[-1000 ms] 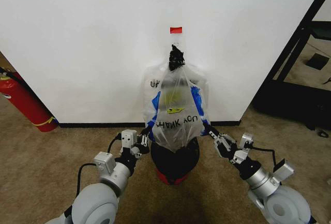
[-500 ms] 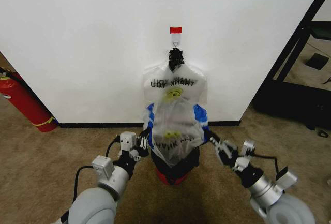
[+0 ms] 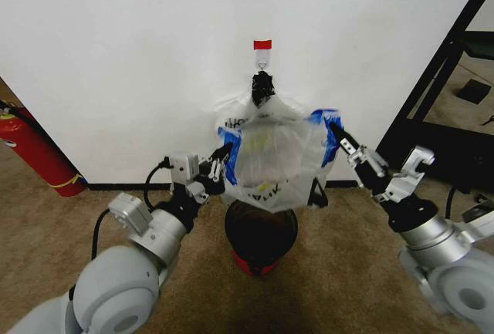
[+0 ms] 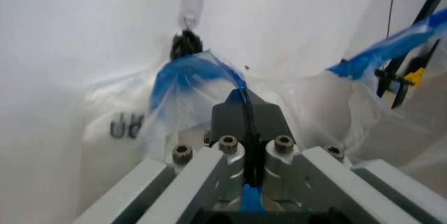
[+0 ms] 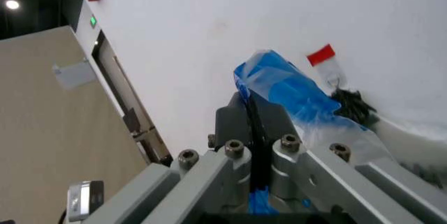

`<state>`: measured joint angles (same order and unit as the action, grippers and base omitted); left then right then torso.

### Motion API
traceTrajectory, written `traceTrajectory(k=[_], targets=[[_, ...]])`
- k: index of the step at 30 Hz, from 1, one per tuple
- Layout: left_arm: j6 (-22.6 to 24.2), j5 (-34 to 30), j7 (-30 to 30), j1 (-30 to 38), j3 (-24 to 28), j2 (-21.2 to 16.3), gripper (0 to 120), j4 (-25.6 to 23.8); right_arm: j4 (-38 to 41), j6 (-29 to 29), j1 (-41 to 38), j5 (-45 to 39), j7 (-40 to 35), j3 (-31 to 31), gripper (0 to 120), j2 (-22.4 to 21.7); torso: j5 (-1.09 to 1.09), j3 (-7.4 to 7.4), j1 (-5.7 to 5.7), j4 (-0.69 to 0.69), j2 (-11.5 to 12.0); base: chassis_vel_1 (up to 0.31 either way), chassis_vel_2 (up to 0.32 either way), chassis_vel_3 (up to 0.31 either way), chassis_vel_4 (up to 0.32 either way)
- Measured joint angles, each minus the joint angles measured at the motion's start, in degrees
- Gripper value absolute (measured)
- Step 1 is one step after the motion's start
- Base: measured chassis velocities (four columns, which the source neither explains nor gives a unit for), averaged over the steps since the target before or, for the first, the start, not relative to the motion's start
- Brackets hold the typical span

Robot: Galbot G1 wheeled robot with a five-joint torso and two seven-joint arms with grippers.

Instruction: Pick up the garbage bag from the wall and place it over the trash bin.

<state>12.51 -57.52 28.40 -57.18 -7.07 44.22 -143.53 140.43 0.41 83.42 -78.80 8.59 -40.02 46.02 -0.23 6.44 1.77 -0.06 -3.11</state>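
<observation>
Change: both arms are higher than half a second ago, and the garbage bag [image 3: 278, 156] now hangs spread above the bin instead of drooping onto its rim; the right arm has swung farthest, up toward 2 o'clock.
Garbage bag: thin whitish plastic with blue patches, stretched wide between the two tools at the centre of the head view, its lower edge just above the trash bin [image 3: 260, 235].
Left tool [image 3: 218, 166]: at 9 o'clock of the bag, clamped tight on the bag's blue left edge; in the left wrist view [image 4: 246, 110] the blue film is pinched between its dark pads.
Right tool [image 3: 338, 138]: at 3 o'clock of the bag and slightly higher, closed on the bag's blue right edge; the right wrist view [image 5: 250, 110] has blue plastic bunched in its grip.
Trash bin: black mesh with a red base, standing on the brown carpet [image 3: 324, 272] at 6 o'clock of the bag, near the wall's black baseboard.
Wall [image 3: 139, 48]: plain white, with a red tape strip [image 3: 263, 45] and a hook [image 3: 262, 62] at 12 o'clock of the bag.
Second bag [image 3: 239, 114]: with dark lettering, hanging from a black knot under the hook, behind the stretched bag.
Fire extinguisher [image 3: 35, 149]: red, leaning at the wall far out at 9 o'clock.
</observation>
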Motion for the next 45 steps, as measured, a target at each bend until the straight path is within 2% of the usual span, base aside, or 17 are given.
traceTrajectory(k=[7,12,18,22,25,35,45], targets=[[1.4,-3.9,2.2,2.6,0.3,0.3,0,0.0,0.5,-2.1,-0.9,-2.7,-5.2,-2.1,0,-1.1,0.0,0.0,0.0,0.0,0.0,0.0,0.0,0.0,0.0],[2.4,-4.8,4.1,0.7,0.8,2.0,0,0.3,-1.1,-2.5,-1.8,-2.3,-6.9,0.8,0,0.0,0.0,0.0,0.0,0.0,0.0,0.0,0.0,0.0,0.0],[1.7,-4.2,6.2,-1.9,3.2,5.1,0,6.2,-5.2,-2.5,-3.2,2.2,-7.4,8.1,0,4.2,-0.01,0.0,0.0,-0.01,0.0,0.0,0.0,0.0,0.0],[1.2,-4.1,6.5,-1.8,3.4,5.9,0,9.5,-7.4,-2.4,-4.4,4.4,-7.9,11.7,0,6.7,0.0,0.0,0.0,-0.01,0.0,0.0,0.0,0.0,0.0],[0.5,-2.9,6.2,-2.3,3.1,5.9,0,12.3,-10.6,-2.2,-6.1,5.9,-8.0,14.6,0,9.4,-0.01,0.0,0.0,0.01,0.0,0.0,0.0,0.0,0.0],[-2.1,1.1,4.9,-4.1,3.6,6.5,0,17.9,-18.4,-1.3,-5.5,10.0,-6.4,17.8,0,16.0,-0.01,-0.01,0.0,0.01,0.0,0.0,0.0,0.0,0.0],[-4.8,6.8,3.7,-9.1,5.5,8.5,0,19.1,-20.9,-0.3,-2.8,12.5,-5.8,20.1,0,18.5,-0.01,-0.01,0.0,0.01,0.0,0.0,0.0,0.0,0.0]])
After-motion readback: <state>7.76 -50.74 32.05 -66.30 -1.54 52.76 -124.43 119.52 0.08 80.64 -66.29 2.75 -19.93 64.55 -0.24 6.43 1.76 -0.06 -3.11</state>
